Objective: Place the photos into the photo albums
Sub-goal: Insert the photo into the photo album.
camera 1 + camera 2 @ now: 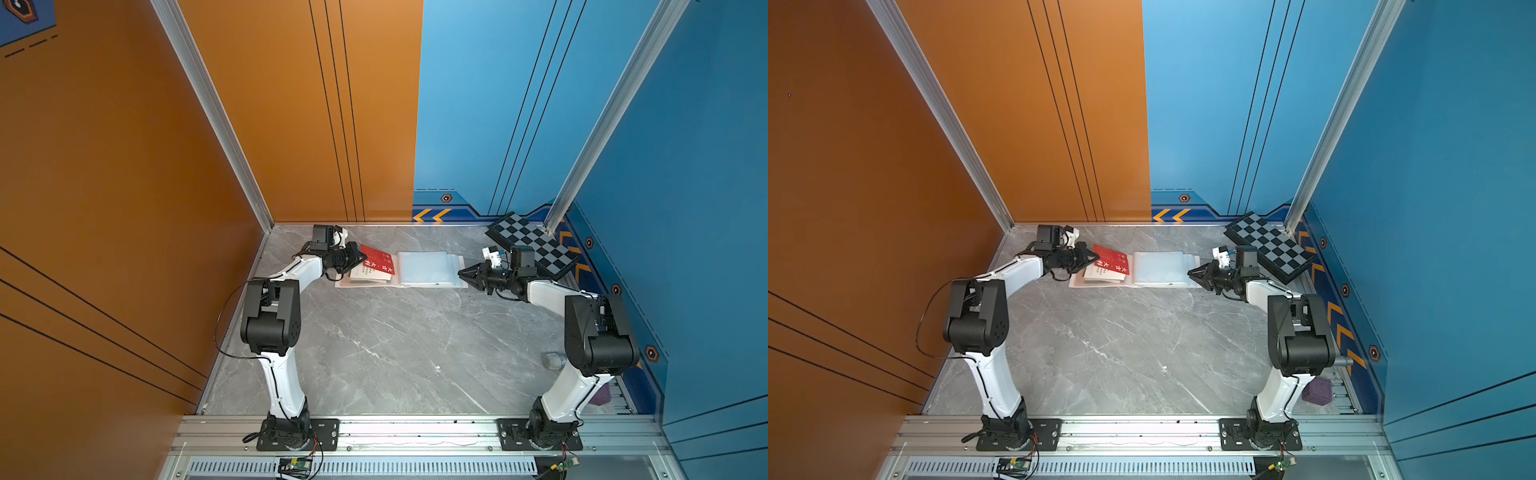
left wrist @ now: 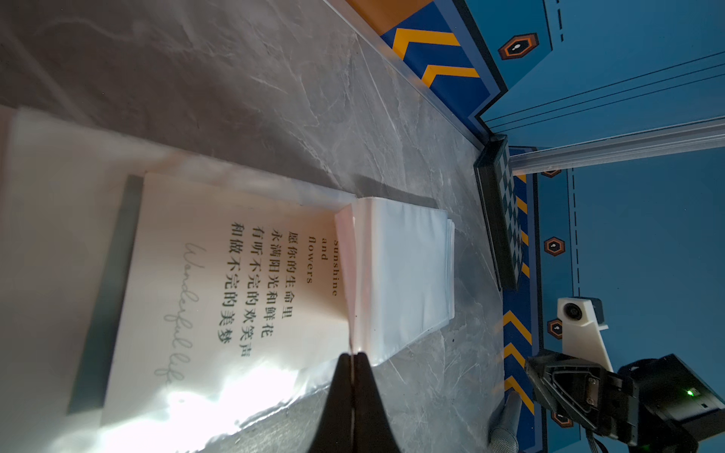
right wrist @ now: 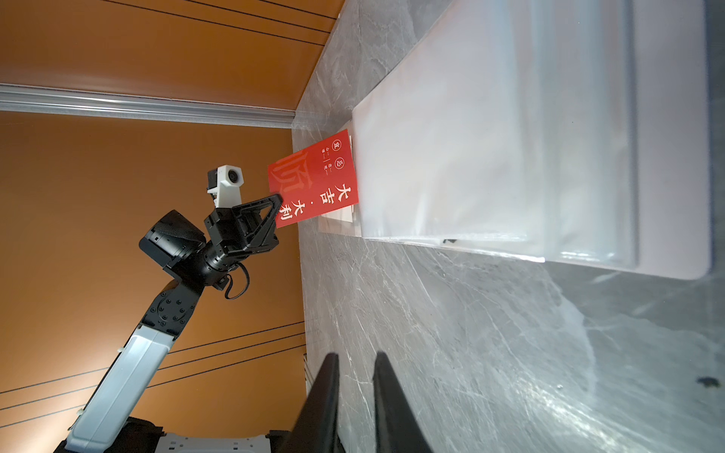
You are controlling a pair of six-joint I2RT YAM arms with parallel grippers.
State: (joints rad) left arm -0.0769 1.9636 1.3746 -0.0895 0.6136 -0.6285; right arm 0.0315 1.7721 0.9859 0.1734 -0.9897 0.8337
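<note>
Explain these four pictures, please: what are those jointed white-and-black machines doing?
They are two robot arms mounted at a grey marble-look table, each ending in a two-fingered gripper. Two pictures look down from two overhead cameras; the other two come from cameras on the arms' wrists. On the table lies an open pale photo album with clear plastic sleeve pages; a white card with dark print rests on its half nearer the left arm. A black-and-grey checkered board sits in the far corner. The left gripper is shut on a red card with white Chinese lettering, held over the album. The right gripper is open and empty.
</note>
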